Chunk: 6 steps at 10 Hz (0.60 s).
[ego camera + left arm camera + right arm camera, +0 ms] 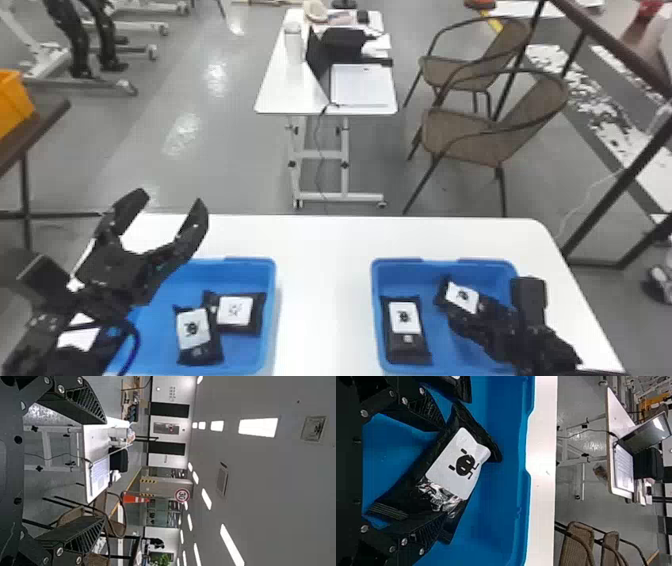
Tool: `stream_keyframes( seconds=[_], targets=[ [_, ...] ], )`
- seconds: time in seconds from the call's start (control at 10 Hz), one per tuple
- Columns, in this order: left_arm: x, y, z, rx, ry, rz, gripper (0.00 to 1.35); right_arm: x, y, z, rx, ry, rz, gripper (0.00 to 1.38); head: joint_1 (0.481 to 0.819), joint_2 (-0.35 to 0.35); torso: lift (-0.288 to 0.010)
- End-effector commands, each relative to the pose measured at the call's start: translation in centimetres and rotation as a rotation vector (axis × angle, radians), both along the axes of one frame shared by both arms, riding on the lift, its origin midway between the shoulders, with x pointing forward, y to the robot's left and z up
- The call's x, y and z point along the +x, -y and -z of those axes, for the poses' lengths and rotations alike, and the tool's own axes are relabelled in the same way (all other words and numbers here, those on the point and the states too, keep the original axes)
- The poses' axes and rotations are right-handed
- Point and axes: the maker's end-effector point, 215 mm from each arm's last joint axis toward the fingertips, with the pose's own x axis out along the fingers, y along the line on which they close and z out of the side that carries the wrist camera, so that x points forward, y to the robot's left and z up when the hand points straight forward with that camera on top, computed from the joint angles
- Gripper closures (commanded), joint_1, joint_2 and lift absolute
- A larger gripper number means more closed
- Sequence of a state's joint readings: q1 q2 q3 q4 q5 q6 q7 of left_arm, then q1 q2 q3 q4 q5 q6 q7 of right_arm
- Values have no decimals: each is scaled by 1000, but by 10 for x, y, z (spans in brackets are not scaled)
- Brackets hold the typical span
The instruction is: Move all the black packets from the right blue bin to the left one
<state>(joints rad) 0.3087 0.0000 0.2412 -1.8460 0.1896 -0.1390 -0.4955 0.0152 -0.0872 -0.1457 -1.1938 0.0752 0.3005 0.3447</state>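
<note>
Packet (457,465) seemingly inside spread right gripper (466,311).

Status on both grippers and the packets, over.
Left gripper open, raised near left bin. Right gripper open, astride a packet in right bin. Second packet close by, possible snag.

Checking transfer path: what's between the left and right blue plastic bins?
Head view: a strip of white tabletop lies between the left blue plastic bin and the right blue plastic bin.
</note>
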Motion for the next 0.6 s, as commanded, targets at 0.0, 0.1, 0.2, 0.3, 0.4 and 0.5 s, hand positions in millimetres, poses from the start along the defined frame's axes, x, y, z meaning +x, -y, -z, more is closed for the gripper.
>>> stream_keyframes(
  seconds=[0.0,0.1,0.2,0.3,0.4,0.5],
  targets=[
    [0,0,1,-6,-3,-2,180,2,2,1,-7,-4,7,305,695,-20,0],
    [0,0,0,-6,0,-1,180,5,1,1,8,-1,10,512,695,-24,0],
    [0,1,-1,-17,4,0,179,7,-2,0,37,8,17,900,695,-24,0],
    [-1,-1,1,-38,2,-3,177,8,-6,-2,78,20,32,1053,695,-23,0],
    [-1,-2,1,-57,2,-4,180,7,-10,-7,104,42,42,1240,695,-20,0],
    [-1,-2,1,-61,4,-6,180,5,-12,-11,124,55,71,1280,695,-15,0]
  ],
)
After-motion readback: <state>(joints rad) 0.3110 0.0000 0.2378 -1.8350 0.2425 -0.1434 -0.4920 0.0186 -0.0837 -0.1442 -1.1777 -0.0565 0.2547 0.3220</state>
